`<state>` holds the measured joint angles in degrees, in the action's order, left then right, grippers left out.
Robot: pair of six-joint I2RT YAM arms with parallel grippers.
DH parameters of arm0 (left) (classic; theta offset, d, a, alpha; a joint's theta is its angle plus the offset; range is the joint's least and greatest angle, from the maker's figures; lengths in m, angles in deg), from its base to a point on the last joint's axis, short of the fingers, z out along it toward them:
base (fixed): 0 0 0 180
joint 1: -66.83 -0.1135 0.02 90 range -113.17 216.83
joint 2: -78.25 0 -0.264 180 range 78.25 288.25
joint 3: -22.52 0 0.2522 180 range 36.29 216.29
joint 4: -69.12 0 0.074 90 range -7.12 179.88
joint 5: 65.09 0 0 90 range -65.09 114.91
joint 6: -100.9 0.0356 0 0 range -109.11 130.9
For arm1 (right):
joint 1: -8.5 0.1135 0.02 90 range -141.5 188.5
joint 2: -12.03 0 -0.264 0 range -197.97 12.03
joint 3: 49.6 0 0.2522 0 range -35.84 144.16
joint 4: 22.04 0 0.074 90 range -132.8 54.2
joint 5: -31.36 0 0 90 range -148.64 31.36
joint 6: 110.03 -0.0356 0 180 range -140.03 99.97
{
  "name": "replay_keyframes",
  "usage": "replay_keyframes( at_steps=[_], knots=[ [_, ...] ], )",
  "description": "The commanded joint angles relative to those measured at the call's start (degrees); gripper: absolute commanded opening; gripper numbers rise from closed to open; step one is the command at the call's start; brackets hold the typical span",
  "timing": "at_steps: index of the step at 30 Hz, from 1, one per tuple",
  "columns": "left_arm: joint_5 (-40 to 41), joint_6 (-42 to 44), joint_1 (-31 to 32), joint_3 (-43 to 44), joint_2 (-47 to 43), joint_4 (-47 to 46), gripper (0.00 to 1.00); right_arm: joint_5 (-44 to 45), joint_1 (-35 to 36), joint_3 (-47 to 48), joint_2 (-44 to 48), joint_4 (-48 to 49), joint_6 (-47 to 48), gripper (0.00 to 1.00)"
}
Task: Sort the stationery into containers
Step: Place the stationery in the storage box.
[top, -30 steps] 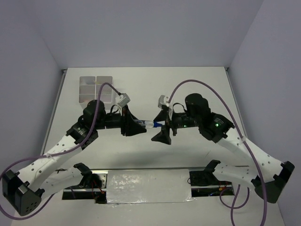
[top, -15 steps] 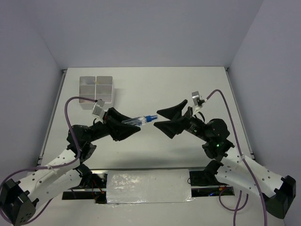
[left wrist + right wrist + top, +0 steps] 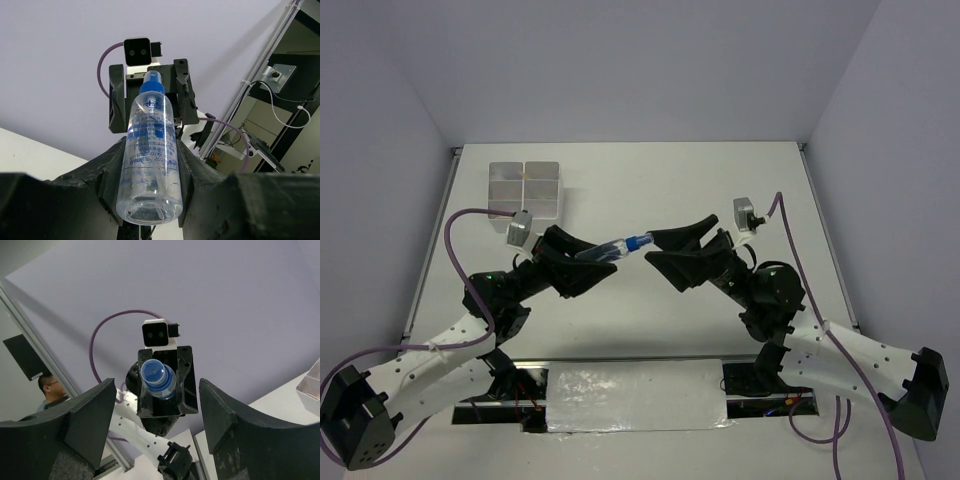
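Observation:
My left gripper (image 3: 603,261) is shut on the body of a clear bottle-shaped piece of stationery (image 3: 617,249) with a blue cap, held in the air above the table's middle. The left wrist view has that bottle (image 3: 150,130) squeezed between my left gripper's (image 3: 150,167) pads, with its cap pointing away. My right gripper (image 3: 651,248) faces it with jaws apart, one on either side of the cap end and neither touching. From the right wrist, the blue cap (image 3: 154,374) points straight at my right gripper (image 3: 157,386). The containers (image 3: 524,182), a translucent 2x2 box, stand at the far left.
White walls (image 3: 380,150) close the table in on the left, back and right. Both arm bases and a foil-covered plate (image 3: 635,395) line the near edge. Purple cables loop off each wrist.
Both arms have swung upward and the bottle now tilts cap-up. My right gripper backed off the cap, came near again, and its jaws have narrowed.

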<state>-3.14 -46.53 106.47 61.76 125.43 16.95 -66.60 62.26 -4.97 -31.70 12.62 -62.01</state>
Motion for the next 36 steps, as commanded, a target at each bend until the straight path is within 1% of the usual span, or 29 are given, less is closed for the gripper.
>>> replay_keyframes(
  at_steps=[1, 4, 5, 6, 11, 12, 14, 17, 18, 19, 20, 21, 22, 23, 24, 25, 26, 27, 28, 29, 30, 31, 32, 33, 34, 35, 36],
  knots=[
    [1.95, 0.91, 0.62, 0.54, -0.86, -4.47, 0.0, 1.81, 1.52, 4.19, -1.71, 3.08, 2.59, 0.74],
    [1.51, 1.18, 0.97, 1.24, -0.77, -4.03, 0.0, 2.69, 1.61, 5.16, -3.73, 2.99, 3.13, 0.68],
    [1.34, 1.18, 1.14, 1.33, -0.68, -3.94, 0.0, 2.43, 1.7, 5.42, -4.26, 3.08, 3.48, 0.63],
    [1.42, 1.18, 1.23, 1.33, -0.77, -3.85, 0.0, 2.17, 1.7, 5.77, -4.87, 3.25, 3.74, 0.61],
    [1.42, 1.88, 1.23, 1.42, -0.86, -2.27, 0.0, 1.46, 2.4, 7.62, -7.87, 4.48, 4.88, 0.53],
    [1.51, 1.8, 1.23, 1.25, -1.03, -2.45, 0.0, 0.59, 2.49, 7.8, -8.48, 4.75, 5.06, 0.47],
    [1.95, 2.14, 1.23, 1.16, -1.21, -1.75, 0.0, 0.06, 2.67, 8.33, -8.92, 4.58, 4.98, 0.39],
    [2.65, 2.76, 1.23, 1.24, -1.65, -0.26, 0.0, -1.0, 2.93, 8.33, -9.89, 5.01, 4.19, 0.37],
    [2.83, 2.94, 1.23, 1.24, -1.74, 0.1, 0.0, -1.35, 2.93, 8.33, -10.24, 5.01, 4.18, 0.28],
    [3.0, 3.2, 1.23, 1.59, -1.74, 0.71, 0.0, -1.61, 3.02, 8.33, -10.24, 4.84, 4.18, 0.09],
    [3.35, 3.29, 1.23, 1.86, -1.83, 1.41, 0.0, -1.18, 3.02, 8.24, -10.33, 4.23, 3.92, 0.0],
    [3.62, 3.81, 1.23, 2.21, -1.83, 2.38, 0.0, -1.35, 3.11, 7.8, -10.33, 4.48, 4.09, 0.0],
    [4.05, 4.08, 1.23, 2.99, -1.83, 4.39, 0.02, -1.52, 3.11, 7.54, -10.24, 4.31, 4.27, 0.0],
    [4.41, 4.34, 1.23, 3.35, -2.09, 5.54, 0.08, -1.09, 3.11, 7.45, -9.89, 3.79, 4.45, 0.0],
    [4.93, 5.39, 1.23, 3.7, -2.26, 7.12, 0.2, -1.0, 3.02, 7.45, -9.63, 3.0, 4.88, 0.0],
    [6.07, 6.09, 1.23, 4.92, -2.61, 13.05, 0.63, -0.74, 2.93, 7.97, -9.28, -0.75, 6.71, 0.0],
    [10.26, 7.06, 1.23, 5.89, -3.23, 18.5, 0.98, 1.27, 2.76, 8.84, -8.84, -4.27, 8.3, 0.0],
    [13.78, 10.37, 1.23, 9.47, -4.45, 25.52, 0.99, 2.77, 2.32, 11.38, -8.31, -8.04, 12.14, 0.0],
    [18.34, 12.06, 1.23, 12.2, -4.9, 43.08, 0.99, 4.35, 1.88, 12.45, -8.31, -14.78, 13.75, 0.0],
    [29.0, 13.12, 1.14, 14.84, -4.99, 52.48, 0.99, 5.84, 1.01, 13.68, -8.57, -17.72, 15.07, 0.0],
    [35.72, 14.0, 1.14, 17.74, -4.56, 61.36, 0.99, 7.86, 0.13, 15.86, -9.44, -19.93, 16.13, 0.0],
    [42.05, 13.49, 1.14, 22.9, -4.2, 70.24, 0.99, 9.18, -1.53, 16.84, -10.06, -23.25, 17.09, 0.0],
    [48.21, 12.09, 1.14, 25.04, -3.85, 86.07, 0.99, 10.94, -2.16, 17.9, -10.85, -24.59, 18.58, 0.0],
    [59.06, 9.21, 1.06, 26.8, -3.5, 92.76, 0.99, 12.52, -2.95, 19.91, -13.12, -25.04, 19.47, 0.0],
    [63.08, 8.13, 1.06, 29.08, -3.58, 97.96, 0.99, 12.8, -3.91, 21.23, -14.88, -26.09, 20.78, 0.0],
    [66.6, 6.99, 1.06, 29.89, -4.45, 107.06, 0.99, 12.71, -4.27, 22.9, -19.16, -26.36, 21.4, 0.0],
    [73.25, 4.54, 1.06, 30.68, -4.9, 110.98, 0.99, 13.06, -4.27, 26.14, -21.47, -26.45, 21.93, 0.0]
  ],
)
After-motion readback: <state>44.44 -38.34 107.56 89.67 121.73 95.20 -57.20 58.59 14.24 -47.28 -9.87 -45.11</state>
